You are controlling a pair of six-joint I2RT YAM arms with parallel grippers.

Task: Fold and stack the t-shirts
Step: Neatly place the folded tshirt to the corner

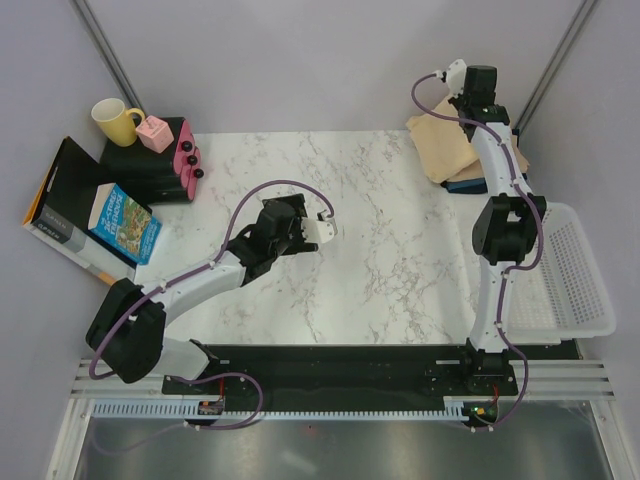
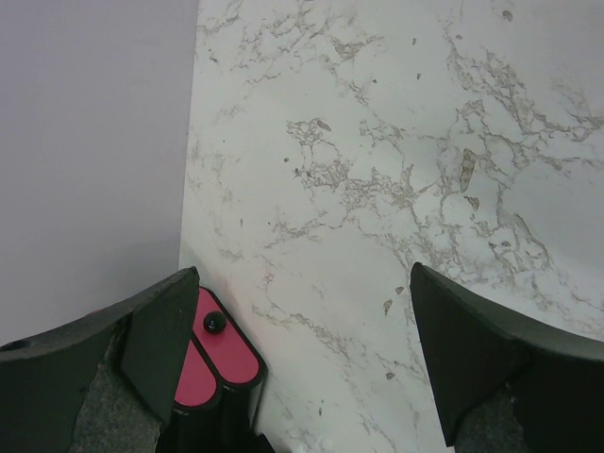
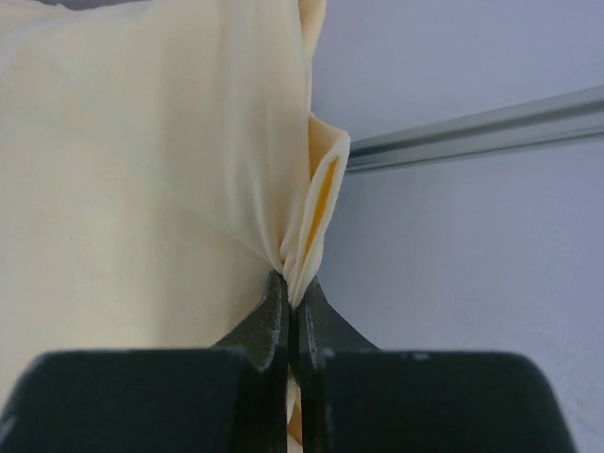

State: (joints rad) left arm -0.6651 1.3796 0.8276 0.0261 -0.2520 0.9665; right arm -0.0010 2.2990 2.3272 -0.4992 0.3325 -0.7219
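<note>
Heaped at the far right corner of the tabletop (image 1: 380,270): the t-shirts (image 1: 452,160). On top, a tan shirt (image 1: 438,140), partly held up by the right gripper, with rumpled edges. Beneath, a dark navy shirt (image 1: 468,184), showing only as a strip along the near side. Only the navy one looks folded and stacked, though not squared up. No loose shirt elsewhere on the marble, none visible in the white mesh basket (image 1: 578,275) at the right edge. Judged close to the end: probably only the piece in hand left to lay down and let go.

Pinched by the right gripper (image 3: 291,293), jaws pressed together on a bunched fold of soft cloth (image 3: 142,189). Pale yellow-cream in the wrist view, smooth on the broad side, pleated and doubled at the grip. That cloth is the tan top layer under different light. Wall and a metal rail (image 3: 472,132) behind it.

Left gripper (image 2: 302,278): spread wide, holding nothing, hovering over bare marble left of the middle.

At the far left corner, well apart from the pile: a yellow mug (image 1: 117,121), black-and-pink items (image 1: 185,160), boxes (image 1: 125,225).
</note>
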